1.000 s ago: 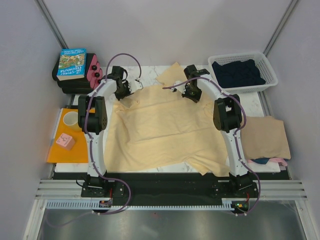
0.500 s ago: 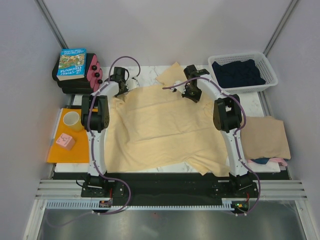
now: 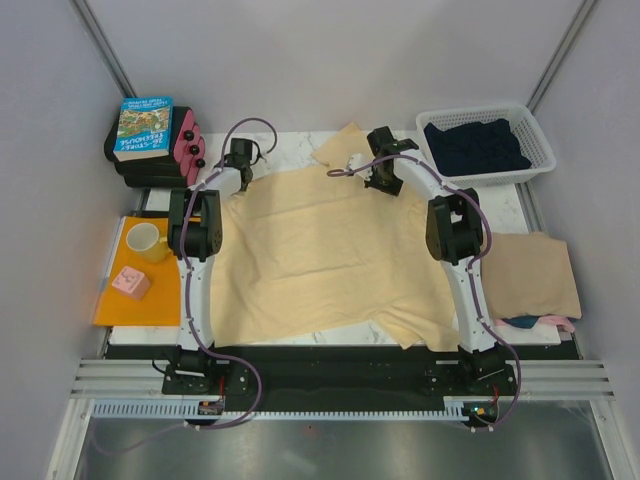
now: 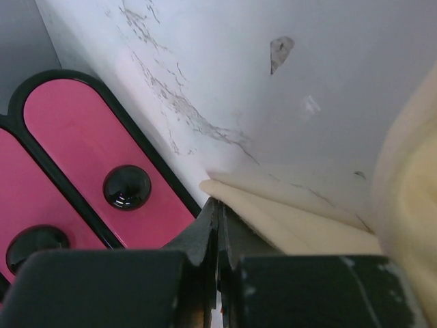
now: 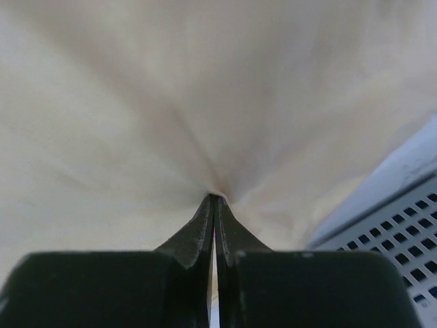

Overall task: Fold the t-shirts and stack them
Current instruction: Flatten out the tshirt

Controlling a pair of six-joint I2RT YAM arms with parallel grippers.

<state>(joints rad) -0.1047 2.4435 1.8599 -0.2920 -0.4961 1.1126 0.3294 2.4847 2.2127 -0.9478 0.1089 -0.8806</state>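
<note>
The large pale yellow t-shirt point(image 3: 320, 255) lies spread over most of the white table. My left gripper point(image 3: 240, 172) is at its far left corner, shut on the cloth's edge point(image 4: 287, 225); in the left wrist view the jaws point(image 4: 218, 203) meet on the hem. My right gripper point(image 3: 381, 178) is at the far right part of the shirt, shut on a pinch of yellow cloth point(image 5: 205, 102) that puckers at the fingertips point(image 5: 216, 199). A dark navy t-shirt point(image 3: 475, 148) lies in the basket. A folded tan t-shirt point(image 3: 530, 272) lies at the right, with a pink one point(image 3: 556, 322) peeking from under it.
A white basket point(image 3: 540, 150) stands at the back right and shows in the right wrist view point(image 5: 396, 232). A book on a black case with pink panels point(image 3: 150, 130) stands at the back left, close to my left gripper point(image 4: 82, 157). An orange sheet point(image 3: 120, 310) at the left holds a mug point(image 3: 145, 240) and a pink block point(image 3: 130, 283).
My left gripper has moved back and to the left with the shirt's corner, drawing the cloth flatter. My right gripper has shifted slightly toward the far edge.
</note>
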